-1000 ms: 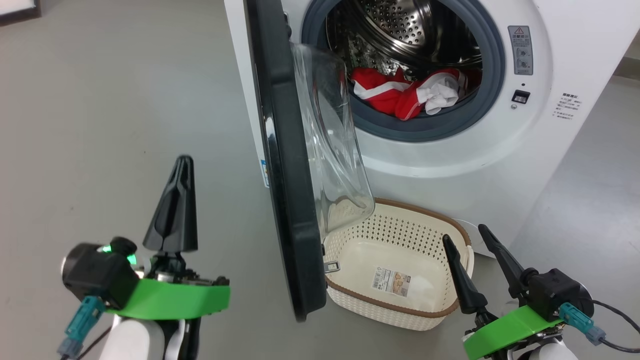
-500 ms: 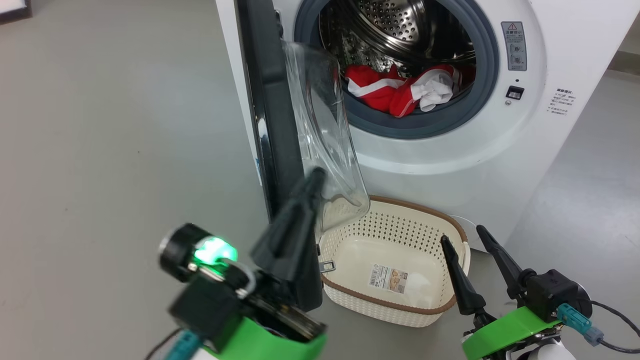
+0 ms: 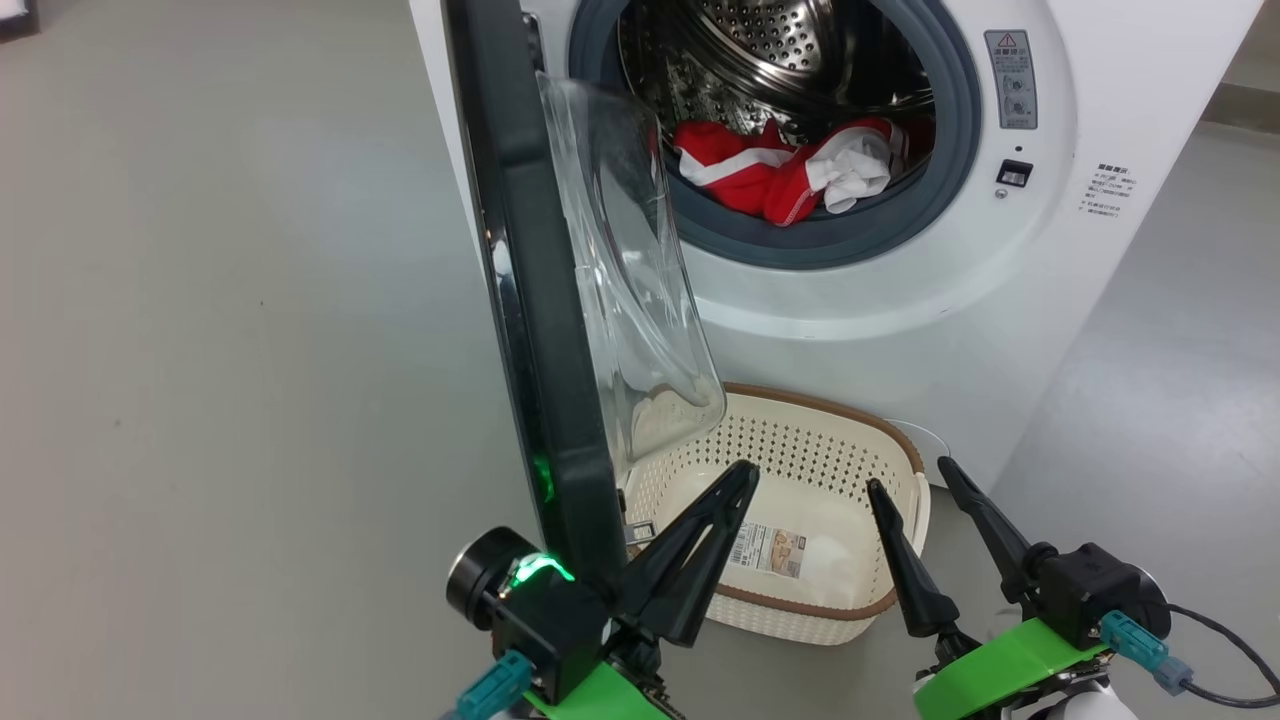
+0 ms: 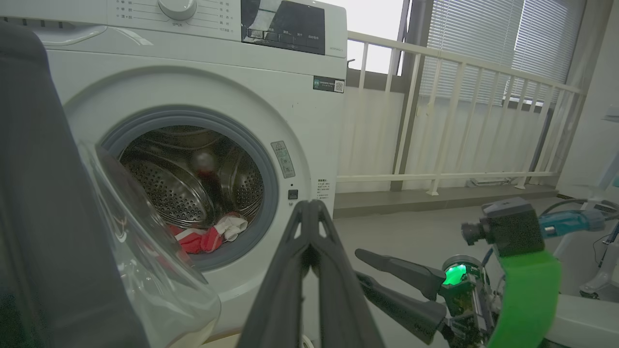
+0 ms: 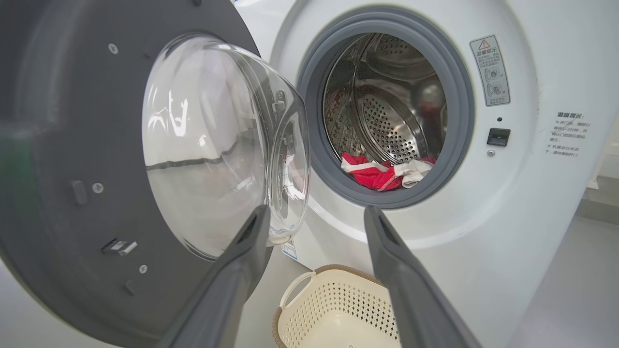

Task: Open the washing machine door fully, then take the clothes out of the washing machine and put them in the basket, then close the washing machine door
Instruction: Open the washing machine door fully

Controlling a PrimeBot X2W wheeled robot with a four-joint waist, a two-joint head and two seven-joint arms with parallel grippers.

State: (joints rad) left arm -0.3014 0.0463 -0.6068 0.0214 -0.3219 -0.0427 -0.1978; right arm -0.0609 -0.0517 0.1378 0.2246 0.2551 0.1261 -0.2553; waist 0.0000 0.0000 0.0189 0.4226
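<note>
The left jaws were pressed shut on nothing, their tip well right of the door's lower black edge and above the basket's inside, left of its middle; whether they touched the door could not be told. The right jaws gaped wide and empty beside the basket's right rim, well clear of the door. The door stood open, edge-on to the washing machine, its glass bowl bulging over the basket's left end. Ahead of both jaws the round opening was unblocked, and bare floor lay left of the door. There was one door, one basket and one heap of clothes at the drum's front lip, beyond both jaws. The number of pieces was unclear. The door hid the basket's left edge.
</note>
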